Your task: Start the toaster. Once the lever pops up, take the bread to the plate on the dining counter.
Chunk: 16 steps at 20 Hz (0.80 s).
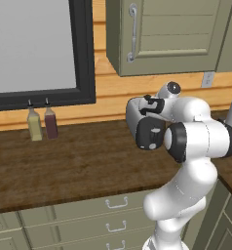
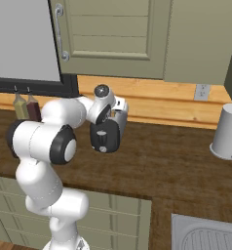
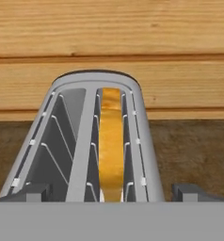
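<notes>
My fingertips (image 3: 30, 192) stand spread wide, pinching nothing, my gripper (image 3: 111, 193) poised over the toaster (image 3: 78, 141); the bread (image 3: 111, 141) stands on edge in the slot straight ahead; to grip well, I should stay centred astride the slice before closing.

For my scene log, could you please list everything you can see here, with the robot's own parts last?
toaster: one, silver-grey, two slots, on the worktop against the wood wall.
bread: one slice, golden yellow, upright in the right slot.
bottles: two, pale yellow and dark red, side by side under the window.
worktop: one, dark wood, grey-green drawers below.
wall cabinets: grey-green, above the worktop.
window: one, black frame.
paper towel roll: one, white, at the right.
sink: one, grey, lower right.
wall socket: one, white.
hand: one, dark fingertips, open, over the toaster.
</notes>
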Available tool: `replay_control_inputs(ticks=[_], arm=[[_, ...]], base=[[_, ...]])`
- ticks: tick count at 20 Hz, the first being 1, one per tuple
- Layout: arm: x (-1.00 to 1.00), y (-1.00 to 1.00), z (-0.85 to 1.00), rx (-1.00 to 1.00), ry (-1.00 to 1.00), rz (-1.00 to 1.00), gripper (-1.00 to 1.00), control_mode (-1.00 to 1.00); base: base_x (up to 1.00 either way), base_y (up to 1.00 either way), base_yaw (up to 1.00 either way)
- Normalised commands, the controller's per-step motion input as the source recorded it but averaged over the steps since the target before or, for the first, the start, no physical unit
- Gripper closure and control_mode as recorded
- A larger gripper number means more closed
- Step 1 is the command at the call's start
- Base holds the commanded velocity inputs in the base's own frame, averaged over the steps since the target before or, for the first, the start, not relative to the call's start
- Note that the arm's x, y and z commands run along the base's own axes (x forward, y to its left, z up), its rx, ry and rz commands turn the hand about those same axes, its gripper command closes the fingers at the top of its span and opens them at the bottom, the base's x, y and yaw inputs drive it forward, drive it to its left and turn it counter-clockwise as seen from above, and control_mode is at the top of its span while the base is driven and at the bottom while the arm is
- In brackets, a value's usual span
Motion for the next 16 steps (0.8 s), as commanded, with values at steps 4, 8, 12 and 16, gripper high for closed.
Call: replay_control_inputs(ticks=[4,8,12,16], arm=[[0.16,0.00,0.00,0.00,0.00,0.00,-1.00,-1.00],[0.16,0.00,0.00,0.00,0.00,0.00,-1.00,-1.00],[0.12,0.00,0.00,0.00,0.00,0.00,-1.00,-1.00],[0.04,0.00,0.00,0.00,0.00,0.00,-1.00,-1.00]], base=[[0.00,0.00,0.00],[0.00,0.00,0.00],[0.00,0.00,0.00],[0.00,0.00,0.00]])
